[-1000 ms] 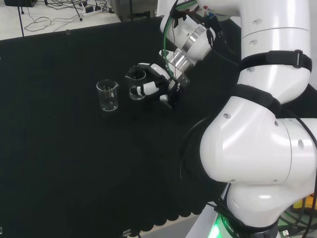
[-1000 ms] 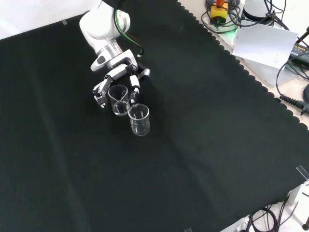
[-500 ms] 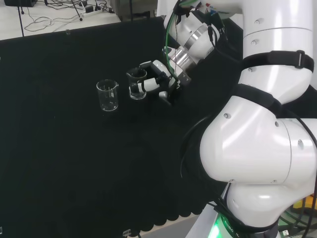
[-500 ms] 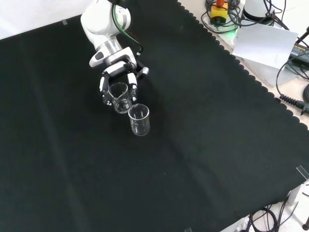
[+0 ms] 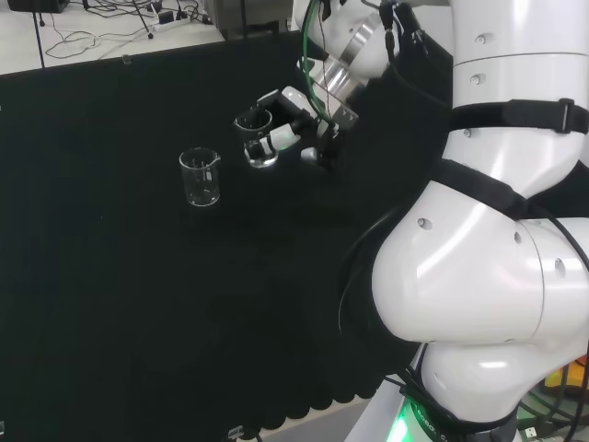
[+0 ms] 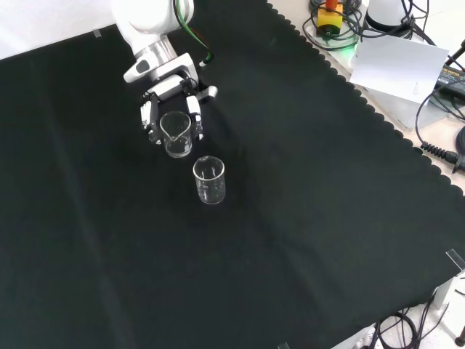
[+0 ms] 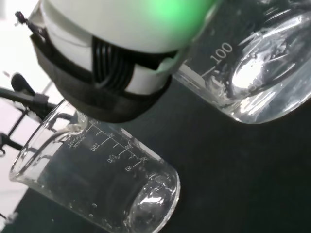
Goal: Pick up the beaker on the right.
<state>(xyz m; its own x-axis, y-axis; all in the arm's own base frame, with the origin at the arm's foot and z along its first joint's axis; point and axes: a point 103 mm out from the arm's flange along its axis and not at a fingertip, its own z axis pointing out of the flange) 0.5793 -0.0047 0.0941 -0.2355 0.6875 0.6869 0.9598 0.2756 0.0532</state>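
We found the hand [image 5: 299, 124] with its fingers [image 6: 195, 120] curled round the beaker [image 6: 176, 134] — glass caught between fingers and thumb, seemingly raised off the black cloth [image 6: 305, 218]. We counted two beakers in all: the held one and a second beaker [image 6: 209, 180] standing upright on the cloth, just beside it — to its left in the head view.

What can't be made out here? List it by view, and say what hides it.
- Head view: the held beaker is partly covered by the hand.
- Front view: contents of the free beaker can't be told; clear glass on black cloth.
- Wrist view: the held beaker's rim is cut by the edge.
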